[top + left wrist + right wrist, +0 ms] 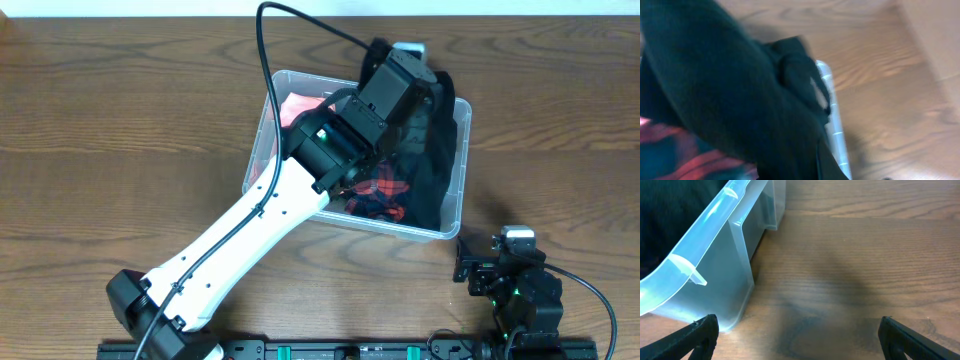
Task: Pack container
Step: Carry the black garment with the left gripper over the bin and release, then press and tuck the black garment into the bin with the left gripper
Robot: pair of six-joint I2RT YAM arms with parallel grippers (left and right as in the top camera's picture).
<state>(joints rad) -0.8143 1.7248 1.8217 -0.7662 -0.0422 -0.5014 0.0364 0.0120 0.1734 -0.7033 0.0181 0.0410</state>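
Note:
The container [262,130], a clear plastic bin, stands mid-table; its rim also shows in the left wrist view [832,115] and its wall in the right wrist view [735,255]. A black garment [437,150] lies in its right half and is partly held up by my left gripper. My left gripper [408,52] hangs over the far rim, and the black garment [740,90] bunched up against it hides the fingers. A red plaid cloth [385,190] [670,145] and a pink cloth [300,105] lie inside. My right gripper [497,255] [800,340] is open and empty beside the bin's near right corner.
The bin sits on a brown wooden table [120,150]. The left arm's white link [240,230] crosses the bin's near left rim. A black cable [300,25] arcs over the far side of the table.

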